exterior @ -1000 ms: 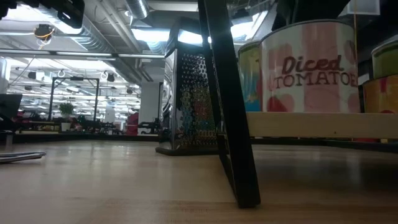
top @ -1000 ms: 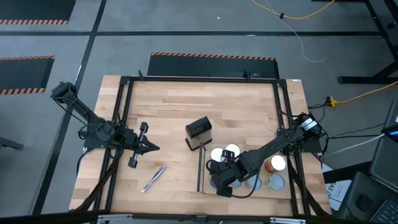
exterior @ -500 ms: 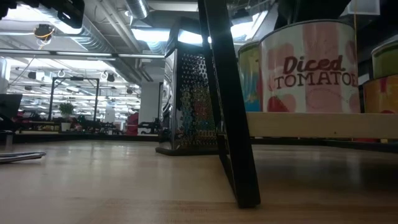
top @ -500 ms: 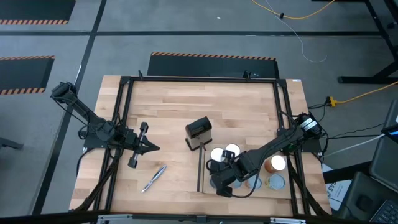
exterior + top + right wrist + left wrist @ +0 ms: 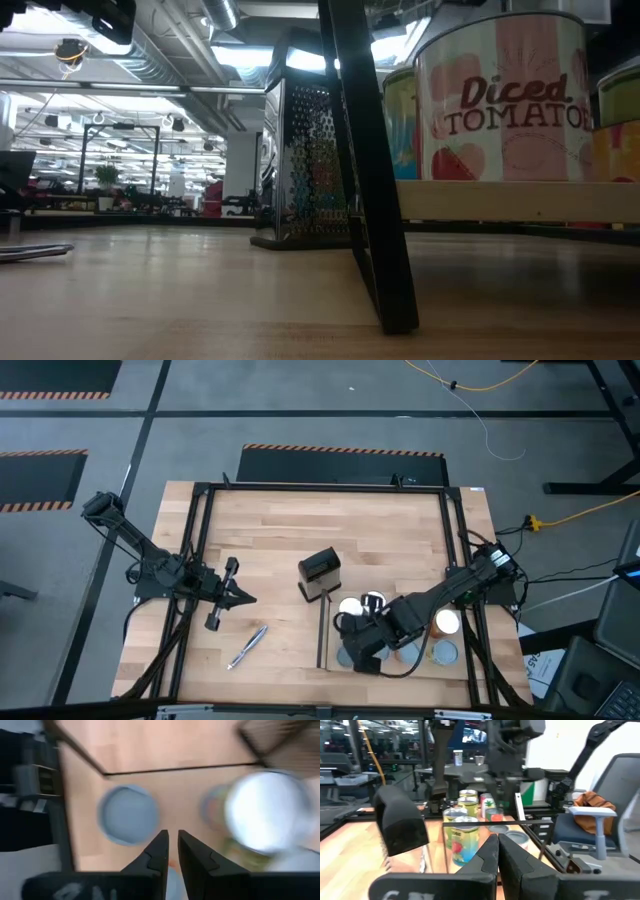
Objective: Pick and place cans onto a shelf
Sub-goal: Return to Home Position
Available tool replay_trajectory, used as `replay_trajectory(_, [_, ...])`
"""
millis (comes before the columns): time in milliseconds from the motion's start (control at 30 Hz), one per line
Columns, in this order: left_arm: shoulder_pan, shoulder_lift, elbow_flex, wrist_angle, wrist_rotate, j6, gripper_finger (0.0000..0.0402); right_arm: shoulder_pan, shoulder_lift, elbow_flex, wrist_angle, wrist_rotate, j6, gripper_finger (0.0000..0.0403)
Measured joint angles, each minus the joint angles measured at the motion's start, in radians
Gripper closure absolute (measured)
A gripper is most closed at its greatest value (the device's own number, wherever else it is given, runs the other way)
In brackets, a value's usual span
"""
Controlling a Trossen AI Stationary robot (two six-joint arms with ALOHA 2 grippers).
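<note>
Near right corner of the slatted wooden table [image 5: 300, 520]: a flat pale wood shelf [image 5: 500, 200] with a thin black bar [image 5: 320, 635] along its left edge, loaded with short metal cans [image 5: 445, 622]. Two white tops side by side at the shelf's far left corner, an orange-and-white top by its right edge, a silver-blue top at its near right corner. From table height, a red-and-white "Diced Tomatoes" can [image 5: 500, 95] upright at the shelf's near edge, just right of the bar, with green- and yellow-labelled cans on either side.

Right gripper [image 5: 358, 648] above the cans over the shelf's near left part, pointing down, fingers drawn almost together on nothing. Below it in the wrist view, a silver-blue can top [image 5: 129, 815] and a blurred white one [image 5: 265, 812].

Left gripper [image 5: 243, 598] high over the table near its left edge, well apart from the shelf, fingers pressed together and empty, aimed toward the cans.

Silver metal box grater [image 5: 320, 575] upright mid-table, just beyond the bar's far end. Thin silver pen-like tool [image 5: 247, 646] flat on the boards between the left gripper and the table's near edge.
</note>
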Motion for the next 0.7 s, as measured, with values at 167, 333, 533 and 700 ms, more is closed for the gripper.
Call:
replay_trajectory(167, [0.000, 0.000, 0.000, 0.000, 0.029, -0.001, 0.0401, -0.002, 0.000, 0.080, -0.194, 0.167, -0.001, 0.0357])
replay_trajectory(333, [0.000, 0.000, 0.000, 0.000, 0.030, 0.000, 0.0401, -0.035, 0.000, 0.110, -0.342, 0.335, -0.002, 0.0357])
replay_trajectory(533, [0.000, 0.000, 0.000, 0.000, 0.031, -0.001, 0.0401, -0.123, -0.001, 0.098, -0.431, 0.366, -0.059, 0.0357])
replay_trajectory(700, [0.000, 0.000, 0.000, 0.000, 0.031, -0.001, 0.0401, -0.208, -0.002, 0.084, -0.449, 0.345, -0.133, 0.0357])
